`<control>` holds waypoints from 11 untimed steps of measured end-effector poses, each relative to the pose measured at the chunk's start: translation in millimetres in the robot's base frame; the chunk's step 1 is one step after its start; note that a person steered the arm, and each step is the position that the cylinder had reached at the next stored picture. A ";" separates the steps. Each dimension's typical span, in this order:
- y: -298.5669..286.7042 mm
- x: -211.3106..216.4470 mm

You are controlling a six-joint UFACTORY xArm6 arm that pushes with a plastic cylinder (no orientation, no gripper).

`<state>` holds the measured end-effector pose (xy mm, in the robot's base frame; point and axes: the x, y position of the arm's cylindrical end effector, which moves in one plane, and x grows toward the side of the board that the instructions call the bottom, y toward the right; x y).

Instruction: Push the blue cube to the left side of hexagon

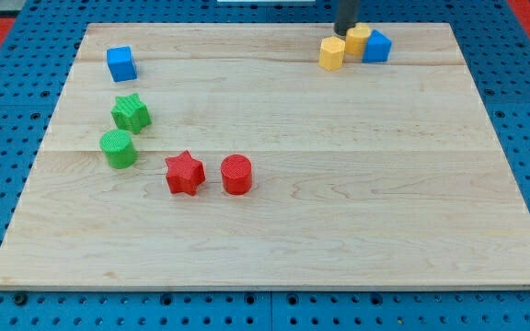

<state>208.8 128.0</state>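
My tip shows just behind two yellow blocks (343, 48), blue cube (120, 63) far left, no claw.

You see bright, even overhead light; the blocks cast only short soft shadows on the wooden board (274, 211), with no glare and fairly sharp focus throughout.
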 end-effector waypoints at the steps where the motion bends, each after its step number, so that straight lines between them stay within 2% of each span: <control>1: -49.0 -7.2; 3: -209.5 -15.7; 4: -258.9 -15.9; 6: -270.5 46.1; 7: -237.2 54.3; 8: -271.1 9.4; 9: -365.7 1.0; 10: -418.1 54.1; 11: -355.5 74.8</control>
<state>283.5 -227.4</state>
